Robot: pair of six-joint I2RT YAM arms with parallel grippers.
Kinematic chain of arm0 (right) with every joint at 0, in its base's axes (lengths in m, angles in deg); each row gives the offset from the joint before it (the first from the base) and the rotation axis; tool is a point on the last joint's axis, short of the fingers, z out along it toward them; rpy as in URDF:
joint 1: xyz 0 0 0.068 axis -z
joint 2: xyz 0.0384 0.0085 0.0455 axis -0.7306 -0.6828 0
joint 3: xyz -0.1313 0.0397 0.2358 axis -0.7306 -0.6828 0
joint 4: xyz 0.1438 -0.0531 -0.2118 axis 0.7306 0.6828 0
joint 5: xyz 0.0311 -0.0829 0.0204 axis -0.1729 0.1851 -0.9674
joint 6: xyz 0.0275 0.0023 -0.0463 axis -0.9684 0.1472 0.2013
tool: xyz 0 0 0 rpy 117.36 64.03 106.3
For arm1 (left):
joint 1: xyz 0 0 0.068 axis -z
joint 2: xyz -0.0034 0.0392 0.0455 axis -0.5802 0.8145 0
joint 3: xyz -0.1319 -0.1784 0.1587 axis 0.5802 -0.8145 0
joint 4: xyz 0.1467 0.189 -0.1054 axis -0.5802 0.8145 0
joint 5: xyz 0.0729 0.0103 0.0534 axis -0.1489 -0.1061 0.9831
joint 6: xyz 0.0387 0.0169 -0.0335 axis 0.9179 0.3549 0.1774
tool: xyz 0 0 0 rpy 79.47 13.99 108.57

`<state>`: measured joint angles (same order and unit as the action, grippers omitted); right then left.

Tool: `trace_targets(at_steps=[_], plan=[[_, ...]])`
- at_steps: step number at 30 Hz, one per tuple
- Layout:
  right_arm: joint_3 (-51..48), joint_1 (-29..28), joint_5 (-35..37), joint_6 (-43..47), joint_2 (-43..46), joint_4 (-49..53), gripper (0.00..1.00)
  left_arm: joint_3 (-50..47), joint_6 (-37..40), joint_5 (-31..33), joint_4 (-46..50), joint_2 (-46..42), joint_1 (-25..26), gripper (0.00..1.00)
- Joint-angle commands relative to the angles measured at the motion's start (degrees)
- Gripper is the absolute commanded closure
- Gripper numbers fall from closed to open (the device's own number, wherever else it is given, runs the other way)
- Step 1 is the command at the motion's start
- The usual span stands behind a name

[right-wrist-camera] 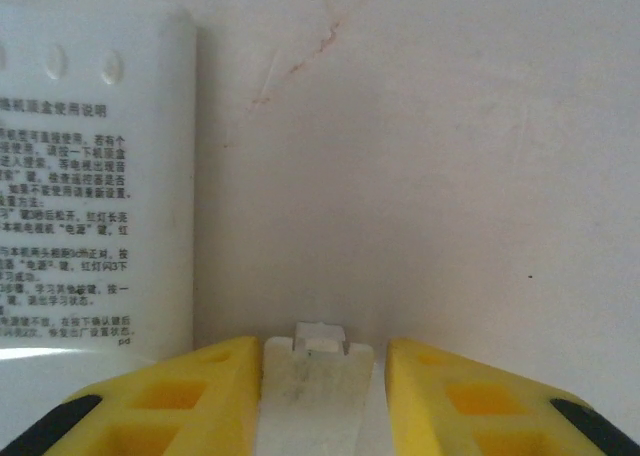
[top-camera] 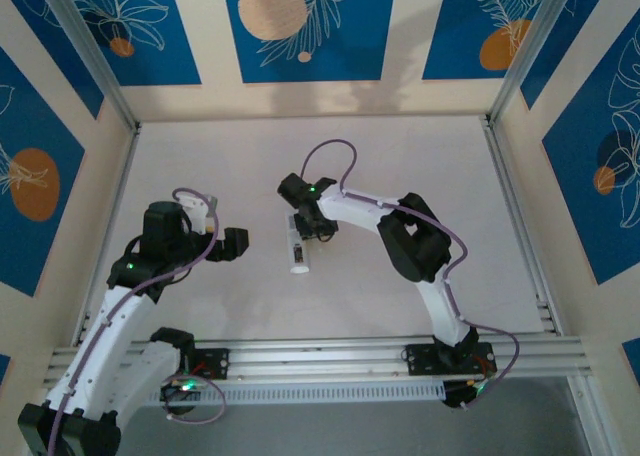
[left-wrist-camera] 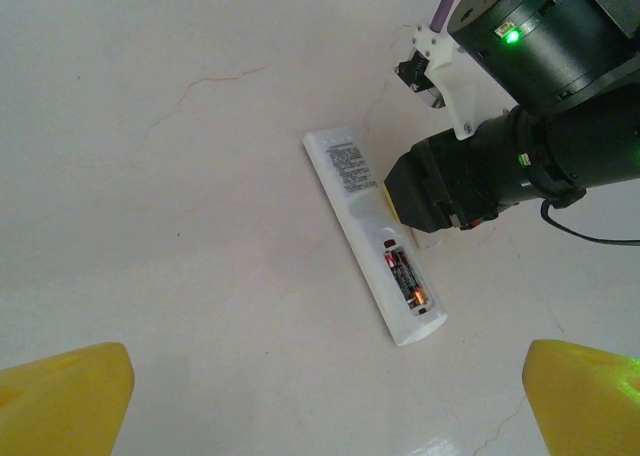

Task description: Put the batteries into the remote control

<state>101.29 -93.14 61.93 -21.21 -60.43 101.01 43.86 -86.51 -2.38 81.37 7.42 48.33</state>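
The white remote control point(left-wrist-camera: 352, 181) lies back side up on the table, with its printed label toward the far end. Its compartment at the near end is uncovered, and the dark batteries point(left-wrist-camera: 404, 278) with coppery ends lie inside. The remote point(top-camera: 299, 251) also appears under the right arm and at the left edge of the right wrist view point(right-wrist-camera: 90, 176). My right gripper point(right-wrist-camera: 322, 376) is low beside the remote, its yellow fingers part open around a small white battery cover point(right-wrist-camera: 318, 391) with a tab. My left gripper point(left-wrist-camera: 330, 391) hangs wide open above the table, short of the remote.
The right arm's black wrist point(left-wrist-camera: 520, 156) and purple cable hang just beyond the remote. Patterned walls and metal posts point(top-camera: 85, 51) enclose the white table point(top-camera: 420, 156). A rail point(top-camera: 320, 354) runs along the near edge.
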Motion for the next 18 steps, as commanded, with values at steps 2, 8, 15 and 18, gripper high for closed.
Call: trace_targets(at_steps=[2, 8, 15, 18], plan=[[1.25, -1.35, 0.93, -2.25, -3.21, 2.73, 0.62, -0.58, 0.8, -1.5, 0.25, -0.35, -0.99, 0.0], [2.6, -1.59, 1.04, -6.12, -3.93, 5.58, 0.65, -0.6, 0.86, -1.39, 0.33, -0.44, -1.08, 0.0], [2.03, -1.61, 0.49, -8.54, -4.19, 5.57, 0.68, -0.68, 0.89, -1.52, 0.33, -0.52, -1.09, 0.0], [1.66, -1.49, 0.85, -8.72, -2.8, 5.12, 0.69, -0.69, 0.87, -1.54, 0.25, -0.52, -1.08, 0.0]])
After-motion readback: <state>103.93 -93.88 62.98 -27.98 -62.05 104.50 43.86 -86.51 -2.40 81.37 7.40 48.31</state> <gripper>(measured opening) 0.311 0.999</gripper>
